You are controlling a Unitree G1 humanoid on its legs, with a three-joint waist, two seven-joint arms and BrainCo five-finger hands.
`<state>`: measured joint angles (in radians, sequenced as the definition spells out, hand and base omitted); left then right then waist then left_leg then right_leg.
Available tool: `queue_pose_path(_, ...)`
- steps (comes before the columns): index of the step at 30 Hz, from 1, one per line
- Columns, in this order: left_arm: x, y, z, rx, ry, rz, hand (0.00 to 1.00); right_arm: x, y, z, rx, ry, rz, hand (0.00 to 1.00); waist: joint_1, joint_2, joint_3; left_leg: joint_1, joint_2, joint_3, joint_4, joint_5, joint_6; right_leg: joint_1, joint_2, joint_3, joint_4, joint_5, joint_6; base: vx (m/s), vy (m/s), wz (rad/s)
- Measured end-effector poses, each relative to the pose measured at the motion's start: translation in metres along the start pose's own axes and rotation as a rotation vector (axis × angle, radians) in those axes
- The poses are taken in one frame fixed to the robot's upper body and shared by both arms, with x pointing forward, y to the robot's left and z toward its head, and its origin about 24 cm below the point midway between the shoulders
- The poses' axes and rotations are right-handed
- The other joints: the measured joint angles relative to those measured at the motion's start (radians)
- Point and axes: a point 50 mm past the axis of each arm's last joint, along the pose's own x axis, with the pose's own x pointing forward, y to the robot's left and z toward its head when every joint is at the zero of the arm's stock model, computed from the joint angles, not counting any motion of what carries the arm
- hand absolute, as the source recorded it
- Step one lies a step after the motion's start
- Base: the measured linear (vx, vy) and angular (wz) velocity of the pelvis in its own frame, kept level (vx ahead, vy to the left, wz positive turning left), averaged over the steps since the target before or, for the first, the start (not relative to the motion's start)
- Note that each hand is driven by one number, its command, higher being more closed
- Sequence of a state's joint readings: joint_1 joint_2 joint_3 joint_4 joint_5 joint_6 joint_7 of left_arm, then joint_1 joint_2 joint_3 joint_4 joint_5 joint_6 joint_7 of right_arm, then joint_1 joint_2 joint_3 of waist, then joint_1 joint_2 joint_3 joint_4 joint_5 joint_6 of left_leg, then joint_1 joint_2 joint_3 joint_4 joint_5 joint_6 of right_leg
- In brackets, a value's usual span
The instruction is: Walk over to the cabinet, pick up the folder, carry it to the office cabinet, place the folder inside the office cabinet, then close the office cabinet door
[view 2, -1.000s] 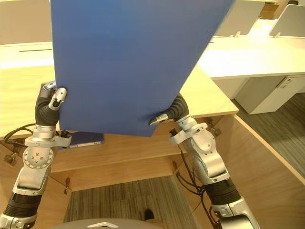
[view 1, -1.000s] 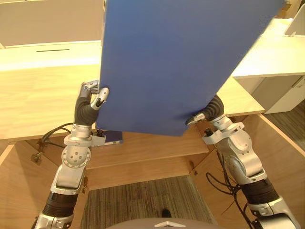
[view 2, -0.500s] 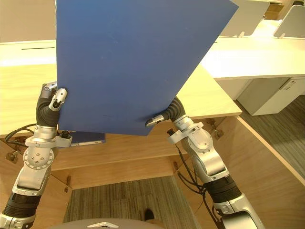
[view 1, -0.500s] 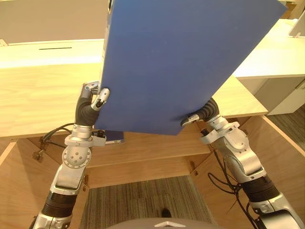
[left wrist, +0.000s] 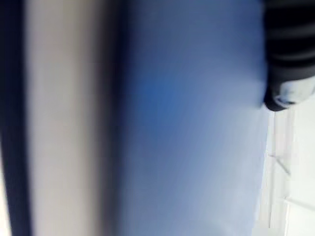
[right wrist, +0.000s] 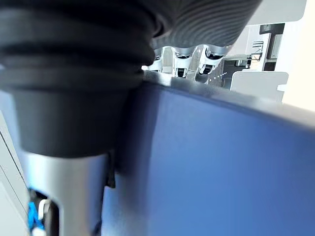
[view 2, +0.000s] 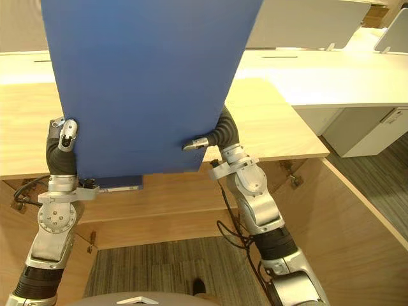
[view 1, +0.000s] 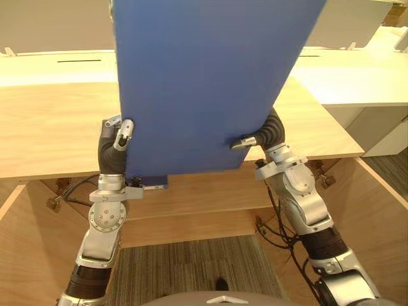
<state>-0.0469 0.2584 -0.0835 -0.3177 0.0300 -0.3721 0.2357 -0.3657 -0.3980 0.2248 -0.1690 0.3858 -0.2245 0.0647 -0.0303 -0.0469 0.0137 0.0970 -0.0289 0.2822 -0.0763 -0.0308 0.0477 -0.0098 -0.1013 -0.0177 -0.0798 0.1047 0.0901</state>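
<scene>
Now the blue folder point(view 1: 204, 83) is held upright over the front edge of the counter point(view 1: 51, 127), pinched at both lower corners by the curled left hand point(view 1: 116, 137) and right hand point(view 1: 258, 137), likely to stop tipping.

Grey striped carpet point(view 1: 191, 261) lies below a light wooden worktop point(view 1: 57, 127), white desks point(view 1: 357, 83) beyond.

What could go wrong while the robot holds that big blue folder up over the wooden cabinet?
The folder is tall, yet the left hand and right hand pinch it only near its lower edge, so it might tip or slide from the fingers. It also covers much of the head camera's view ahead, so the robot could misjudge the cabinet top and catch the folder's lower edge on it.
</scene>
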Motion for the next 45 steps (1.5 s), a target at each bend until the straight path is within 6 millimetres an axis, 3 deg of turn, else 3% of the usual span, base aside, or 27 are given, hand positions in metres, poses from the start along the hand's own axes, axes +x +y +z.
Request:
queue_pose_path(1, 0.0, 0.0, 0.0, -0.01, 0.002, 0.007, 1.0, 0.002, 0.001, 0.001, 0.005, -0.015, -0.01, 1.0, 0.002, -0.002, -0.002, -0.01, 0.0, -0.007, 0.0, 0.003, 0.0, -0.006, -0.001, -0.007, 0.0, 0.0, 0.0, -0.05, -0.038, 0.15)
queue_pose_path(23, -0.002, -0.002, -0.001, -0.05, 0.015, 0.038, 1.0, 0.009, 0.012, -0.011, 0.074, -0.007, -0.003, 1.0, 0.012, -0.011, -0.008, -0.019, 0.004, -0.039, -0.009, 0.038, -0.007, -0.014, -0.001, -0.044, 0.027, -0.007, -0.009, -0.06, -0.034, 0.05)
queue_pose_path(24, -0.002, -0.002, -0.001, -0.05, 0.017, 0.038, 0.0, 0.009, 0.012, -0.011, 0.075, -0.008, -0.003, 1.0, 0.012, -0.014, -0.01, -0.019, 0.004, -0.039, -0.01, 0.04, -0.007, -0.014, -0.001, -0.044, 0.027, -0.007, -0.01, -0.05, -0.022, 0.0)
queue_pose_path(34, -0.012, -0.005, -0.004, -0.044, 0.056, 0.049, 0.0, -0.01, 0.017, -0.021, 0.119, 0.036, -0.056, 1.0, 0.012, -0.035, -0.031, -0.019, 0.004, -0.04, -0.009, 0.043, -0.008, -0.014, -0.001, -0.045, 0.028, -0.01, -0.015, -0.02, -0.008, 0.0)
queue_pose_path(45, -0.035, 0.014, -0.008, 0.035, 0.129, 0.246, 0.0, -0.027, 0.029, -0.004, 0.168, -0.052, -0.105, 1.0, 0.012, -0.03, -0.034, -0.018, 0.005, -0.049, -0.009, 0.042, -0.009, -0.008, -0.001, -0.052, 0.028, -0.015, -0.016, 0.0, -0.006, 0.02)
